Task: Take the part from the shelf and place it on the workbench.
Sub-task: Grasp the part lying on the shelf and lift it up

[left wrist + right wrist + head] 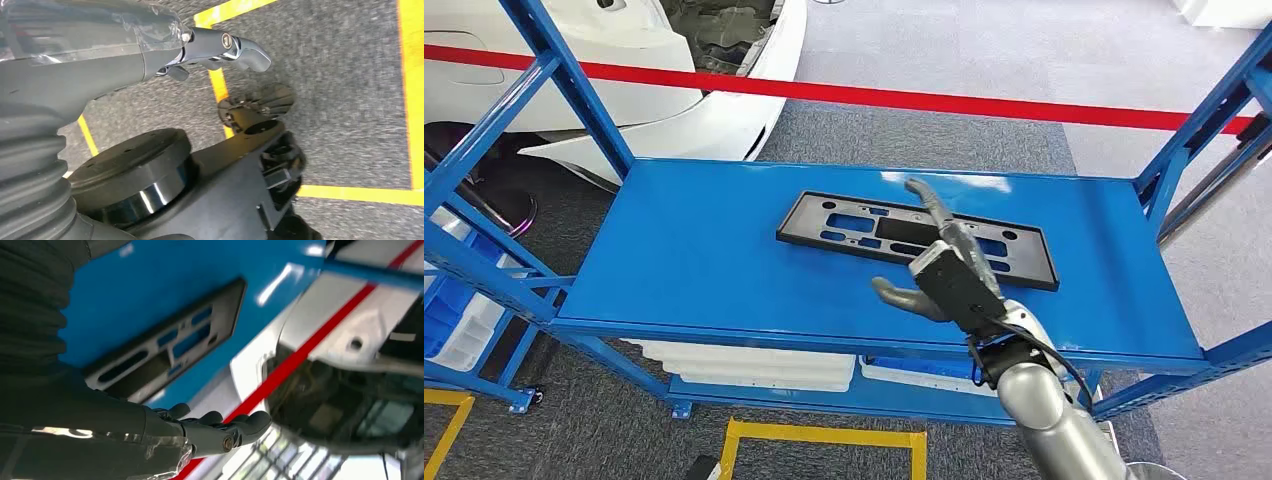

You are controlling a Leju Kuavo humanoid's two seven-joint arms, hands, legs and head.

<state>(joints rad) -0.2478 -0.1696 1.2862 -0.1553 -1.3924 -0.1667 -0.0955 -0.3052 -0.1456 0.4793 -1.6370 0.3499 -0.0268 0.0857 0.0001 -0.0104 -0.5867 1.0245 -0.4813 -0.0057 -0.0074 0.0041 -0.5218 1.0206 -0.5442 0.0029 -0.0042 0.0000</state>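
A flat black plastic part, a long frame with several cut-outs, lies on the blue shelf top. My right hand hovers over the part's right half with fingers stretched and thumb apart, holding nothing. In the right wrist view the part lies on the blue surface beyond my right hand's fingers. My left hand hangs down over the grey floor with its fingers extended and nothing in it.
Blue uprights frame the shelf at left and right. White trays sit on the lower level. A white car body and red tape barrier lie behind. Yellow floor lines mark the carpet in front.
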